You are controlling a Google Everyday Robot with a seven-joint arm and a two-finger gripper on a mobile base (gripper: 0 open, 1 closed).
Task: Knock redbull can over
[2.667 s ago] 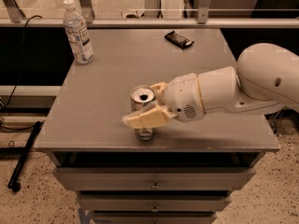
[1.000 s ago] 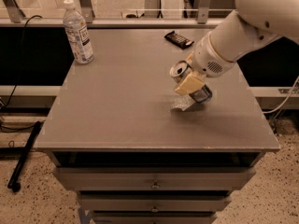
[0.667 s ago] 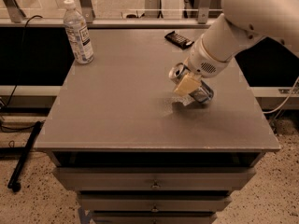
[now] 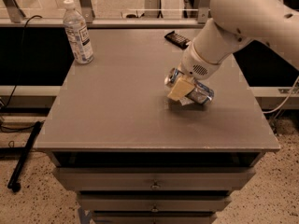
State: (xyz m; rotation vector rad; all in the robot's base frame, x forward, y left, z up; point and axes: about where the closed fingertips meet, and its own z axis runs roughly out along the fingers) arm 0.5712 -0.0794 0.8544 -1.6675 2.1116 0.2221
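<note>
Since 2.7 s ago the can (image 4: 200, 95) has gone from upright at front centre to the right side of the table (image 4: 112, 111), now tipped nearly flat, top pointing left. Gripper (image 4: 183, 93) sits over it and is opening to release the can, but the far finger is hidden. Arm is cut off at the right edge. Bottle (image 4: 77, 31) and bar (image 4: 177, 39) are unchanged.

White-and-cream end effector (image 4: 184, 94) at the silver-blue redbull can (image 4: 204, 95), grey table (image 4: 117, 101), clear white-capped bottle (image 4: 78, 34), dark bar (image 4: 177, 39)
</note>
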